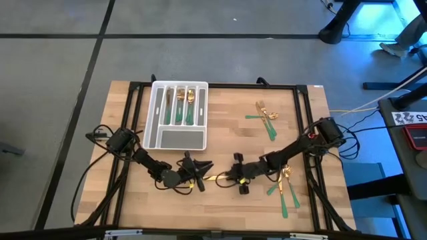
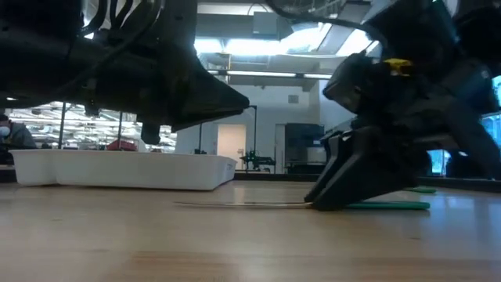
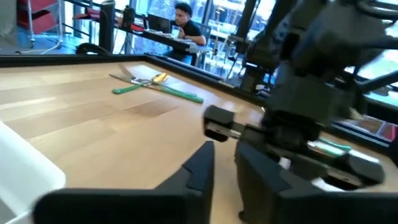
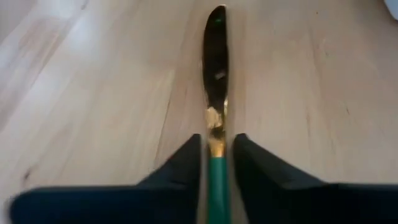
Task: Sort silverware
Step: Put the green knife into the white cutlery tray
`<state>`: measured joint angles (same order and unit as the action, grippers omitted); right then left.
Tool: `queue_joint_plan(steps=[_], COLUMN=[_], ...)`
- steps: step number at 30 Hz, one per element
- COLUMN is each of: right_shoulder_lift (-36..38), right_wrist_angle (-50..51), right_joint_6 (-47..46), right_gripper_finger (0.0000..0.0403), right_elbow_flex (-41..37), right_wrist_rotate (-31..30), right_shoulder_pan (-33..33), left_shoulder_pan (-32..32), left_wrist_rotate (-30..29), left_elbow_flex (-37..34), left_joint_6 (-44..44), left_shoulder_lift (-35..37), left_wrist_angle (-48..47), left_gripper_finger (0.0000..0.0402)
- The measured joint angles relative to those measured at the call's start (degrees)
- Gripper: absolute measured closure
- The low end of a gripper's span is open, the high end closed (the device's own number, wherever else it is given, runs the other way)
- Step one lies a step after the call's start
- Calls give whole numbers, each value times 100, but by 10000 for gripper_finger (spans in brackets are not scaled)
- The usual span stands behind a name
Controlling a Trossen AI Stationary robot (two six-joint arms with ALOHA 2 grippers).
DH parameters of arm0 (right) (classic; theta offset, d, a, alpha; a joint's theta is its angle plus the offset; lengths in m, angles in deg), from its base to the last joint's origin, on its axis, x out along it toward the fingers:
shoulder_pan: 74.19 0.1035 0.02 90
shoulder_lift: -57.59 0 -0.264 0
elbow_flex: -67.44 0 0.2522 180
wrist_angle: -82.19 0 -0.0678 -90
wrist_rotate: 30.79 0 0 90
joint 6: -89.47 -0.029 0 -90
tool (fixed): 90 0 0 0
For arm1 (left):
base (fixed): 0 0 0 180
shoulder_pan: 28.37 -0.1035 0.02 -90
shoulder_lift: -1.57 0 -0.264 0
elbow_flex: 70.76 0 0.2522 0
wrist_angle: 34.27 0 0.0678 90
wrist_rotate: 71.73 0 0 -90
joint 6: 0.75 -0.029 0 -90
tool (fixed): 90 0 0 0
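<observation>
A knife [image 4: 216, 93] with a gold blade and a green handle lies flat on the wood table near its front edge, between my two grippers. The blade [image 1: 212, 179] points toward my left gripper [image 1: 200, 179]. That gripper stands level just beyond the blade tip, open by a narrow gap [image 3: 225, 171] with nothing in it. My right gripper [image 1: 236, 179] slants down onto the knife and is closing on its handle [image 2: 391, 206]. More silverware lies in two loose heaps [image 1: 267, 117] [image 1: 287, 188] on the right. My right gripper has the knife's green handle [image 4: 217, 171] between its two open fingers, right behind the gold blade. The fingers [image 2: 333, 196] slant down from the table's right side and run along the knife. The knife lies flat, blade [image 2: 235, 204] and handle both on the table.
A white compartmented tray [image 1: 175, 139] stands at the far left of the table, with several gold-and-green pieces [image 1: 184, 103] in its long slots. A black frame [image 1: 220, 85] runs around the tabletop. A person [image 3: 183, 25] sits in the room beyond the table.
</observation>
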<state>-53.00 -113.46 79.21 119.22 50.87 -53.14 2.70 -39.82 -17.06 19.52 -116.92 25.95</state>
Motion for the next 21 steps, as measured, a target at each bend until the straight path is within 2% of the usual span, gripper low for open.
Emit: queue_joint_plan(steps=[3,6,9,12,15,21], right_shoulder_lift=[-115,-129,-198,-221,-240,-238], right_wrist_angle=[-173,-596,-1812,-2827,-3484,-3544], right_joint_6=[-151,-480,-593,-712,-921,-975], right_gripper_finger=[379,381,375,395,401,401], right_elbow_flex=[-75,-303,-855,-1428,-1818,-1848], right_wrist_rotate=[140,309,346,-29,-402,-536], right_shoulder_pan=[-121,-267,-346,-358,-377,-356], left_shoulder_pan=[0,19,103,255,370,404], left_wrist_rotate=[42,40,29,-71,-148,-77], left_elbow_flex=[0,0,0,0,0,4], left_joint_6=[-41,-305,-675,-758,-380,1148], left_shoulder_lift=[0,0,0,0,0,-2], left_wrist_angle=[-9,-11,-90,-255,-763,-2672], left_gripper_finger=[293,250,219,197,180,165])
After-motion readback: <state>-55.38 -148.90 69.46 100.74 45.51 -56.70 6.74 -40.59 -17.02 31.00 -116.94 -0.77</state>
